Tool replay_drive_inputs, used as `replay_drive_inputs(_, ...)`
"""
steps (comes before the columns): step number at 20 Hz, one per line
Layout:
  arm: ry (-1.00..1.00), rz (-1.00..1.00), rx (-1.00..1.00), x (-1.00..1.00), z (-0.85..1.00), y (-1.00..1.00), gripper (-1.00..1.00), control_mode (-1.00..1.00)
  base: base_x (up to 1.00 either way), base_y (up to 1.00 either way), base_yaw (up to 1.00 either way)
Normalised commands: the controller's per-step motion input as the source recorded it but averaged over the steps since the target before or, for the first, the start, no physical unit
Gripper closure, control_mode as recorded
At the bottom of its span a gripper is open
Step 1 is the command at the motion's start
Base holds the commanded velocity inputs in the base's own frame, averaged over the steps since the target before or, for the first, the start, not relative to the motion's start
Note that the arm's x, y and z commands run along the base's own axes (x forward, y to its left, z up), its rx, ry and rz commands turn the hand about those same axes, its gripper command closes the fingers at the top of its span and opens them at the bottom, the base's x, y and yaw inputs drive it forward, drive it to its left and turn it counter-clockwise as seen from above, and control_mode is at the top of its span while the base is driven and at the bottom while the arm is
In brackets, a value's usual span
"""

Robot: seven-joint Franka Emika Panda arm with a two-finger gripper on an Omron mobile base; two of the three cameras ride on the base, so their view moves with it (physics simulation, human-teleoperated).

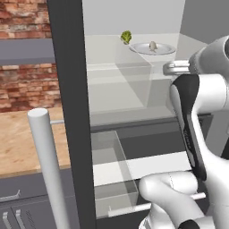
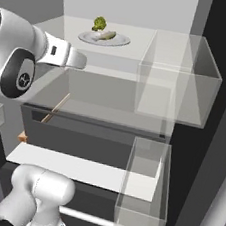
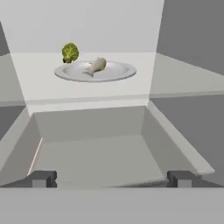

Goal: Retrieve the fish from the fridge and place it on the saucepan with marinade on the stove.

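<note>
- Brick wall (image 1: pixel 24 85) and a wooden tabletop (image 1: pixel 20 143) sit off to the side of the end effector, but the real scene is the open fridge (image 2: pixel 124 5) with its white interior.
- The end effector (image 3: pixel 111 178) is spread wide open with nothing between its tips, pointed into the fridge at shelf height.
- Straight ahead of it and a bit higher, a grey plate (image 3: pixel 120 72) rests on the upper shelf (image 3: pixel 87 94). On the plate lies a pale, tapered thing that I take to be the fish (image 3: pixel 96 66), though it's small and I can't make out much detail.
- A little green veggie lump (image 3: pixel 69 52) sits just beside the plate's far rim, on the side of the fish's narrow end.
- Directly under and in front of the end effector is a clear bin (image 3: pixel 87 157), so the reach has to go over its far wall.
- My guess on risks: coming in too low could clip the bin wall or the shelf lip; closing on the plate rim rather than the fish could drag the whole plate; grabbing the green lump by mistake is possible since it's so near.
- The clear door bins (image 2: pixel 177 78) off to one side look like a snag for the arm.
</note>
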Motion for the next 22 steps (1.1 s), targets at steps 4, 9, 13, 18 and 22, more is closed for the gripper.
replay_drive_inputs(4, 0.00, 0.00, 0.06, 0.00, 0.94, -0.01, -1.00, -1.00, 0.00, 0.00, 0.00)
replay_drive_inputs(9, 0.01, 0.01, 0.10, 0.00, 0.19, -0.01, -1.00, -1.00, 0.00, 0.00, 0.00)
replay_drive_inputs(13, 0.00, 0.00, 0.00, 0.05, -0.05, 0.00, -1.00, -1.00, 0.00, 0.00, 0.00)
replay_drive_inputs(18, 0.00, 0.00, 0.00, 0.39, -0.01, 0.01, -1.00, -1.00, 0.00, 0.00, 0.00)
replay_drive_inputs(22, 0.07, 0.00, 0.00, 0.61, -0.01, 0.01, -1.00, -1.00, 0.00, 0.00, 0.00)
